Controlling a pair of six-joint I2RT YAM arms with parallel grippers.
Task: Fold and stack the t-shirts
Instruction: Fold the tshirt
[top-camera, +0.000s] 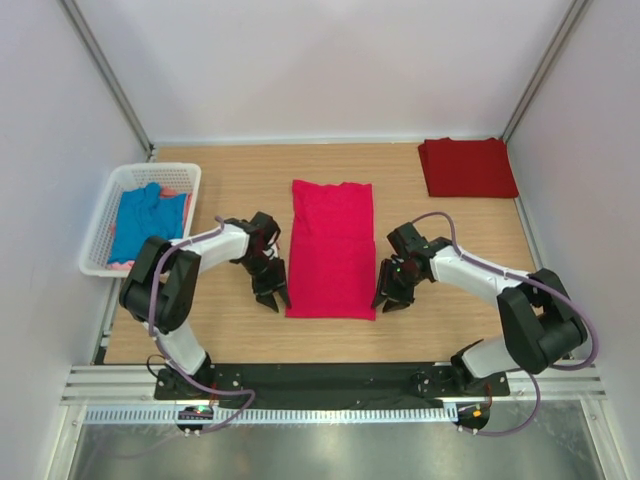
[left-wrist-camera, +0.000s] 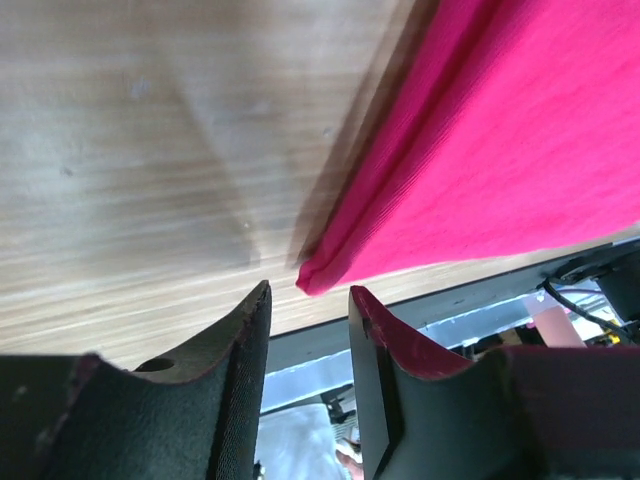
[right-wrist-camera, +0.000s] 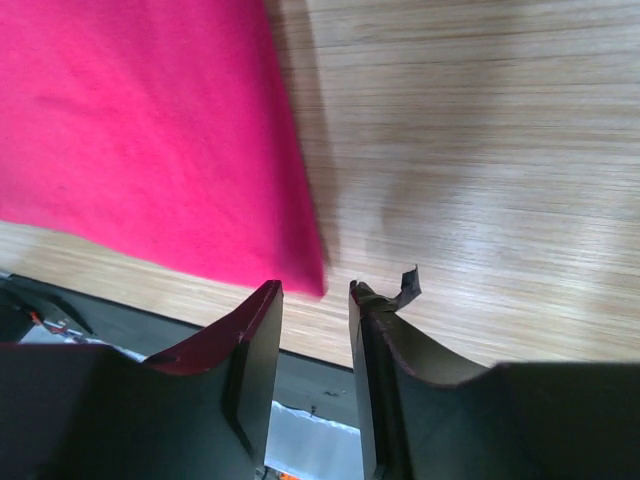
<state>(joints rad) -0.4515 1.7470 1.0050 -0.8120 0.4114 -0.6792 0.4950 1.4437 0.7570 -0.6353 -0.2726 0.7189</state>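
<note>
I can read no brand, label or lettering on any cloth, on the arms or on the table.

The bright pinkish-red t-shirt (top-camera: 331, 250) lies flat in the middle of the table, folded into a long strip running from far to near. The left gripper (top-camera: 272, 295) sits just beside its near left corner and the right gripper (top-camera: 390, 298) just beside its near right corner.

In my left wrist view, the left gripper (left-wrist-camera: 310, 295) has its jaws parted by a narrow gap with nothing between them. The shirt's (left-wrist-camera: 500, 150) layered corner lies just ahead of the gap. The right gripper (right-wrist-camera: 314, 292) is likewise slightly parted and holds nothing, and the shirt's (right-wrist-camera: 140, 120) corner ends beside its left finger. A torn dark scrap (right-wrist-camera: 405, 285) sticks up from the other fingertip; I cannot tell what it is.

A dark red t-shirt (top-camera: 467, 167) lies folded at the far right corner. At the left edge, a white lattice basket (top-camera: 100, 230) holds a crumpled blue t-shirt (top-camera: 145, 220). Pale pink cloth (top-camera: 172, 192) shows only in slivers around it, the rest being hidden.
</note>
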